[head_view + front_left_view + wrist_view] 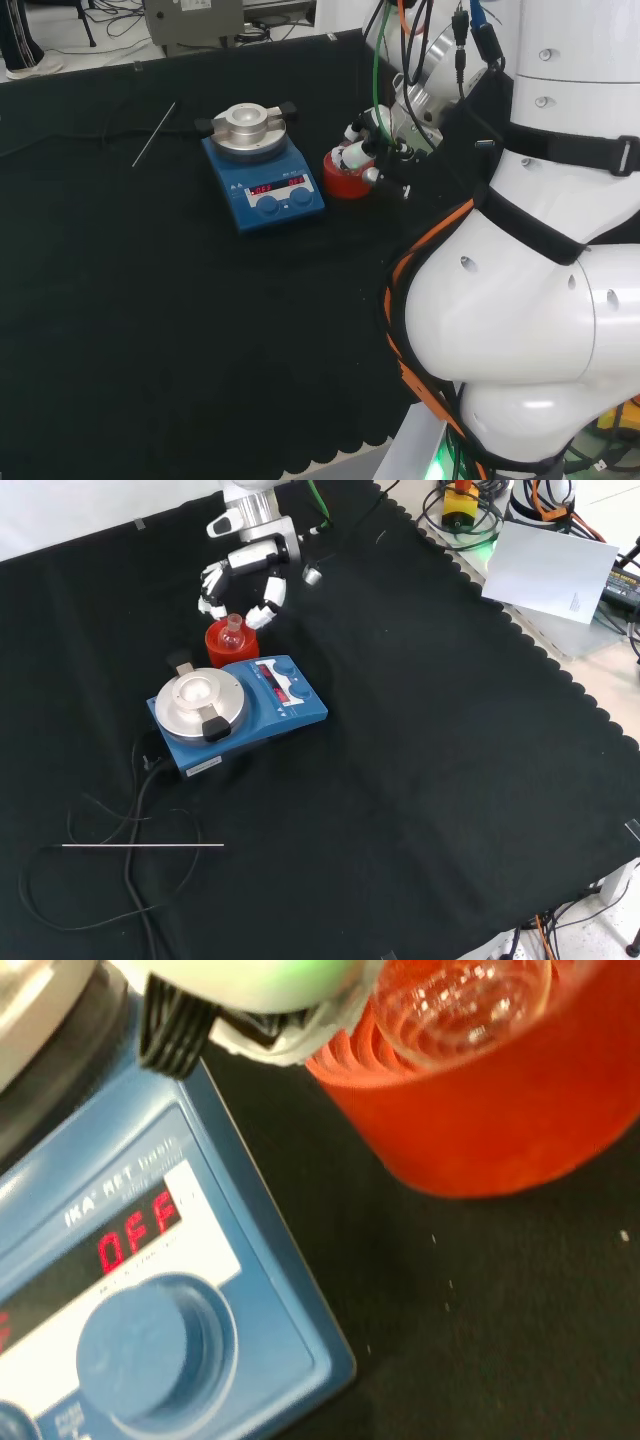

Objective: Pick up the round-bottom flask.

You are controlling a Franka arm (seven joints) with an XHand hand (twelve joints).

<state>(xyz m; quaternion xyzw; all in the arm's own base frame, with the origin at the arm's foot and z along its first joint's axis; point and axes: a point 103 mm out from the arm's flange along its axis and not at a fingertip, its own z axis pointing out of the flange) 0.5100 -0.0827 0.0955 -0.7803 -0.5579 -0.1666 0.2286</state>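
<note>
A: Scanning the front view from its left: a thin metal rod (142,846) lies on the black-clothed counter (430,780) amid a looping black cable (140,800), well apart from the work. What comes next?

B: A blue stirrer plate (240,715) with its round metal top (198,700), display lit red. Just beside it, on its far side in this view, sits the red ribbed stand (222,645).

A: And the round-bottom flask (232,630)?

B: Seated in that stand, neck up. The wrist view shows the clear glass bulb resting in the red ribs, so it appears not yet lifted.

A: The hand (240,580)?

B: It reaches in from the top of the front view, fingers (268,595) curled down on either side of the flask's neck. They look cupped around it; whether they actually touch the glass, I cannot tell. In the head view the hand sits over the stand, to the right of the plate.

A: So where does the task stand?

B: By my reading, the approach is done and the grasp is forming. Closing on the neck and lifting the flask clear of the stand are left.
</note>
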